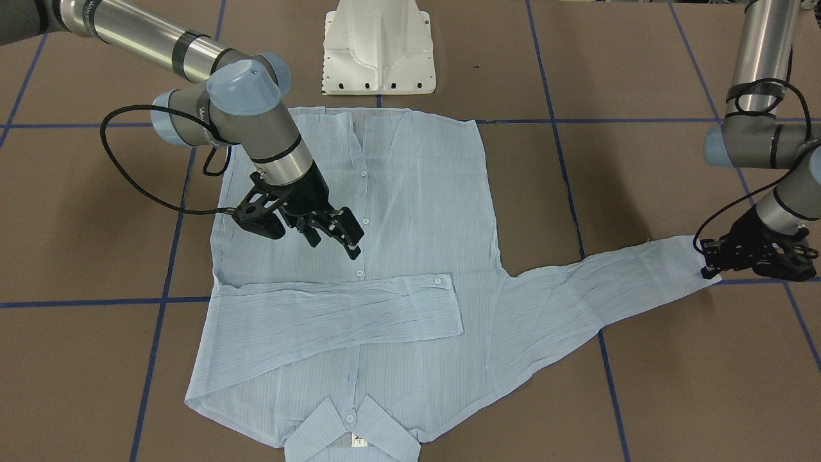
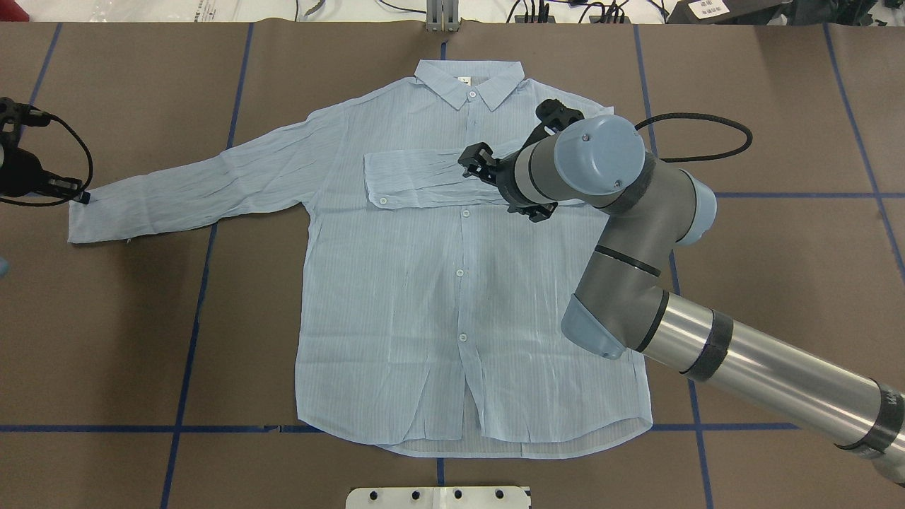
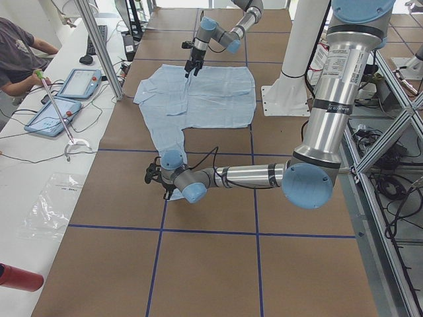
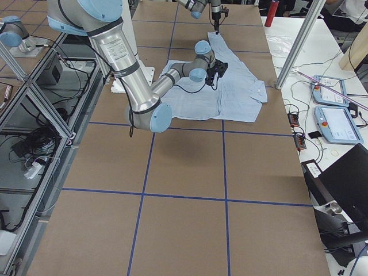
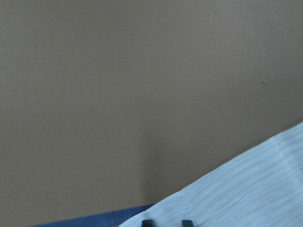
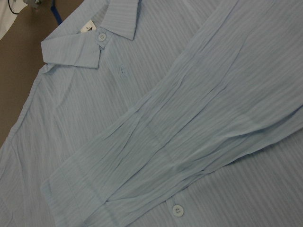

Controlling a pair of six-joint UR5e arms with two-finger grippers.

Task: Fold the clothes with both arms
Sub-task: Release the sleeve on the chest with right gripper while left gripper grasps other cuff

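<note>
Hovering over shirt [image 1: 410,212], right hand [image 1: 335,247] gapes empty; left hand [image 1: 710,269] at cuff [image 1: 680,256], hold unclear.

**A:** Is there room around your right gripper?

**B:** Plenty. My right gripper [image 1: 333,239] hangs over the front of the shirt [image 2: 424,297] with its fingers apart. Only flat cloth lies below it. The folded sleeve [image 2: 424,180] lies across the chest just beside it, on the collar side.

**A:** And the left one?

**B:** My left gripper [image 1: 709,269] sits at the cuff of the stretched sleeve [image 2: 198,187]. Bare brown table [image 2: 778,106] lies open all round that cuff.

**A:** What stands in the way?

**B:** My own right arm [image 2: 636,283] slants over the shirt's edge on my right and covers it from above. The white pedestal [image 1: 378,51] stands near the hem without touching it. Past the collar end, a metal post [image 3: 99,49] and a bench [image 3: 26,172] with tablets [image 3: 80,82] border the table.
</note>
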